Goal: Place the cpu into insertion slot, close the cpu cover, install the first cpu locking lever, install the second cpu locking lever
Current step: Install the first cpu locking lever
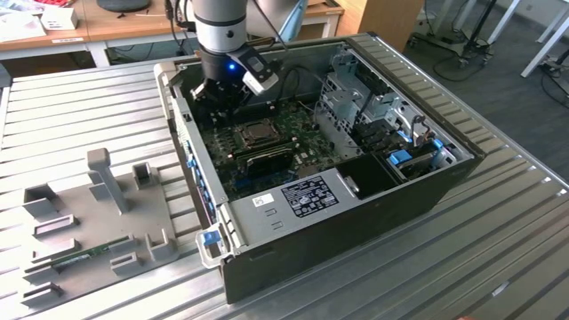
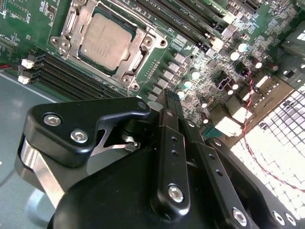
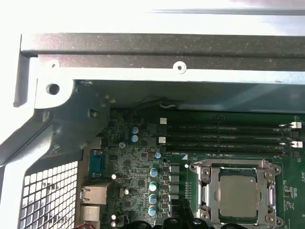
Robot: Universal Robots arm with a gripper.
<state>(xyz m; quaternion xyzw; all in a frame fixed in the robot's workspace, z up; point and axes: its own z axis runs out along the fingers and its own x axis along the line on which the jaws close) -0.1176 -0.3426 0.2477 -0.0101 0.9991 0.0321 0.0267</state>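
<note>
1. I'm hanging my black gripper [image 1: 218,100] inside the open black-and-grey computer case [image 1: 338,233], which is lying on the ribbed silvery metal table [image 1: 498,220].
2. I'm hovering over the green motherboard [image 2: 28,19]. In the exterior view I'm just to the left of the socket and beyond it, close to the case's far wall.
3. My gripper is standing fully shut; nothing is showing in its grasp.
4. The small flat square cpu with the dull grey metal top [image 2: 106,40] is sitting down in the square dark insertion slot with the metal rim [image 3: 198,171], level with the board.
5. The thin silvery metal cpu cover [image 2: 137,56] is lying flat around the chip, framing it on all four sides, and the grey top is showing through the cover's big central window.
6. In both wrist views I'm staying apart from that socket, touching neither cover nor chip.
7. The long narrow black memory slots [image 3: 224,138] are running just beside the socket, on the side towards the case wall.
8. Whether the locking levers are latched, I cannot make out.
9. Out on the table, well apart from the case on the exterior view's left, a grey plastic fixture tray with upright posts [image 1: 98,227] is resting.
</note>
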